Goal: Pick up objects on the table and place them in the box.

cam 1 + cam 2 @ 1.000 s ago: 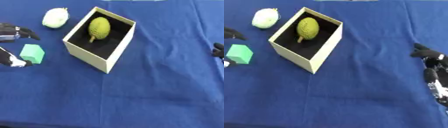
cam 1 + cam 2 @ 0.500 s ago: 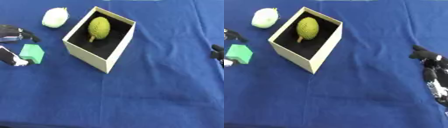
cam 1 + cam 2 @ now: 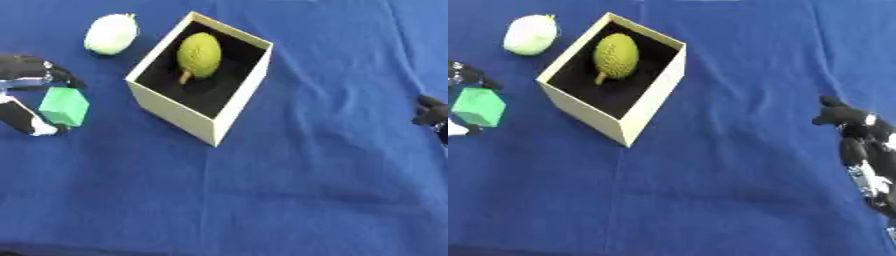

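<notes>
An open cream box [image 3: 178, 113] with a black lining stands upper left of centre, and a bumpy yellow-green fruit [image 3: 199, 54] lies inside it. A green cube [image 3: 64, 106] rests on the blue cloth left of the box. My left hand [image 3: 31, 74] comes in from the left edge, with its fingers curled over the cube's top and its thumb against the cube's lower left side. A pale green-white round fruit [image 3: 111, 34] lies beyond the cube at the upper left. My right hand [image 3: 861, 147] rests at the right edge, fingers relaxed, holding nothing.
The blue cloth [image 3: 289, 190] covers the whole table. Between the box and my right hand the cloth is bare, as is the near half.
My left hand's fingers and thumb have drawn in closer round the green cube. The cube, the box and my right hand have hardly moved.
</notes>
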`<state>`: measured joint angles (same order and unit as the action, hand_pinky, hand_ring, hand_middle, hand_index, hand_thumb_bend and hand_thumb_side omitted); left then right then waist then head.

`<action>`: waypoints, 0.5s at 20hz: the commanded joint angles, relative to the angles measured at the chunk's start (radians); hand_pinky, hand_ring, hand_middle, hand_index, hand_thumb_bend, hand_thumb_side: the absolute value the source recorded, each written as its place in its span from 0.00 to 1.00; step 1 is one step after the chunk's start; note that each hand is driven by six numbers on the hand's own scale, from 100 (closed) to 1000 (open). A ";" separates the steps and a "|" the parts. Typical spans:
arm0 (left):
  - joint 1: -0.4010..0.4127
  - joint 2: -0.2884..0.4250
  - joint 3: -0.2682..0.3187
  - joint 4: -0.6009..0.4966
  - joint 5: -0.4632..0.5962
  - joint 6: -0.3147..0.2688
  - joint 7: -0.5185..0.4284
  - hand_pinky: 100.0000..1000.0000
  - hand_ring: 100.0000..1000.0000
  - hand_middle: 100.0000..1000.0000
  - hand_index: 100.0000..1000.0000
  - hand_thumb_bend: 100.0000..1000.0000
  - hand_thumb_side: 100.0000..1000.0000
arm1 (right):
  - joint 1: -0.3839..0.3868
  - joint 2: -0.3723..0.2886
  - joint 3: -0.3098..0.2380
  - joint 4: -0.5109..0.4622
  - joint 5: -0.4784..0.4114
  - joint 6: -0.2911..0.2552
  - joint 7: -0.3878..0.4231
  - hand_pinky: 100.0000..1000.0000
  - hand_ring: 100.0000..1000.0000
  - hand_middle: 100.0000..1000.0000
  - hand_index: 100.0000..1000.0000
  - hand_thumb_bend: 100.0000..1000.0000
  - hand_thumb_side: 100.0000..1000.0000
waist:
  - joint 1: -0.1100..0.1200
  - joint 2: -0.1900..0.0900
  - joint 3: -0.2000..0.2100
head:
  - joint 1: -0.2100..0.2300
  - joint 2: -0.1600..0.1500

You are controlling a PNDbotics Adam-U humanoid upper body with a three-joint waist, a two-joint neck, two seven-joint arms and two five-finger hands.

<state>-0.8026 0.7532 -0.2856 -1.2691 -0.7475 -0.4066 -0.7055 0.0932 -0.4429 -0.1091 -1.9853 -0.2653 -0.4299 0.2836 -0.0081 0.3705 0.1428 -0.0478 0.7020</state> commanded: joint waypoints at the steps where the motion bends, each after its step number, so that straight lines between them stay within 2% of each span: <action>1: -0.015 0.018 0.014 -0.003 -0.013 -0.127 -0.114 0.84 0.74 0.58 0.88 0.35 0.16 | -0.005 -0.008 0.002 -0.015 -0.001 0.003 0.020 1.00 1.00 0.67 0.81 0.00 0.45 | 0.001 -0.016 0.000 | 0.002 -0.010; 2: -0.014 0.017 0.015 -0.003 -0.016 -0.125 -0.107 0.84 0.73 0.57 0.88 0.35 0.16 | -0.005 -0.007 0.002 -0.015 -0.003 0.004 0.027 1.00 1.00 0.67 0.81 0.00 0.45 | 0.001 -0.016 -0.001 | 0.002 -0.010; 3: -0.015 0.016 0.018 -0.004 -0.018 -0.121 -0.100 0.80 0.66 0.51 0.85 0.31 0.16 | -0.004 -0.006 0.001 -0.015 -0.004 0.006 0.032 1.00 1.00 0.67 0.81 0.00 0.45 | 0.001 -0.017 -0.001 | 0.001 -0.010; 4: -0.016 0.016 0.022 -0.009 -0.020 -0.113 -0.088 0.79 0.66 0.50 0.84 0.30 0.16 | -0.003 -0.004 0.001 -0.015 -0.005 0.008 0.038 1.00 1.00 0.67 0.81 0.00 0.45 | 0.000 -0.017 -0.001 | 0.001 -0.010; 5: -0.016 0.015 0.025 -0.013 -0.020 -0.105 -0.075 0.78 0.64 0.49 0.83 0.22 0.15 | -0.002 -0.002 0.001 -0.015 -0.006 0.011 0.042 1.00 1.00 0.67 0.81 0.00 0.45 | 0.000 -0.017 -0.001 | 0.001 -0.011; 9: -0.017 0.015 0.034 -0.041 -0.006 -0.068 -0.044 0.71 0.57 0.44 0.76 0.09 0.13 | 0.000 0.002 0.000 -0.015 -0.006 0.020 0.053 1.00 1.00 0.67 0.81 0.00 0.45 | 0.002 -0.018 0.000 | 0.000 -0.010; 10: -0.017 0.016 0.039 -0.057 -0.005 -0.057 -0.033 0.71 0.57 0.44 0.76 0.09 0.12 | 0.000 0.003 0.000 -0.015 -0.006 0.022 0.055 1.00 1.00 0.67 0.81 0.00 0.45 | 0.002 -0.018 0.000 | -0.001 -0.011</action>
<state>-0.8025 0.7450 -0.2666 -1.3008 -0.7571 -0.4178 -0.6943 0.0935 -0.4318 -0.1039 -1.9853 -0.2659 -0.4073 0.3323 -0.0082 0.3706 0.1425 -0.0480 0.7018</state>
